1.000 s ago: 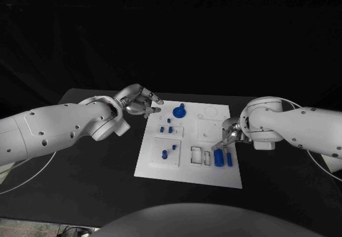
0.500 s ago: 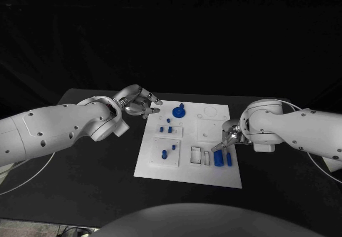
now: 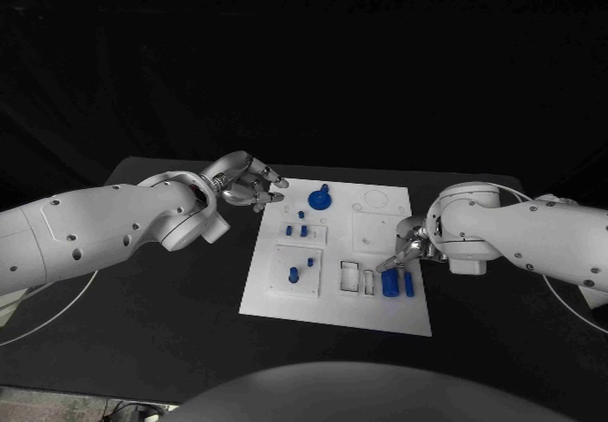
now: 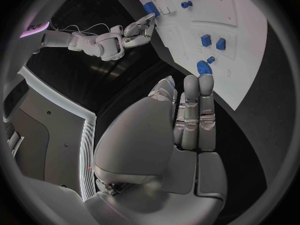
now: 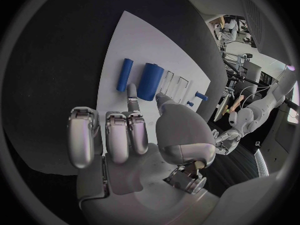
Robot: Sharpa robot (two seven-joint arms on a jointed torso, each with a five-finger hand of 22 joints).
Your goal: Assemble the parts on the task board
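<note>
Board (image 3: 332,303): centre of table, blue parts on it. My R hand (image 3: 401,251): over board's right edge, fingers just above thick cylinder (image 5: 150,81), holding nothing. My L hand (image 3: 249,183): off far-left corner, fingers loosely curled, empty. Tip: straddle cylinder squarely before closing.

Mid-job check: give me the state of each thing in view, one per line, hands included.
Task board: flat on the black table.
Large blue cylinder: lying on the board, near the right robot hand's fingertips.
Thin blue cylinder: lying beside it.
Round blue part: on the board's far end.
Left robot hand: off the board's far left corner, fingers curled, holding nothing.
Right robot hand: at the board's right edge, holding nothing visible.
</note>
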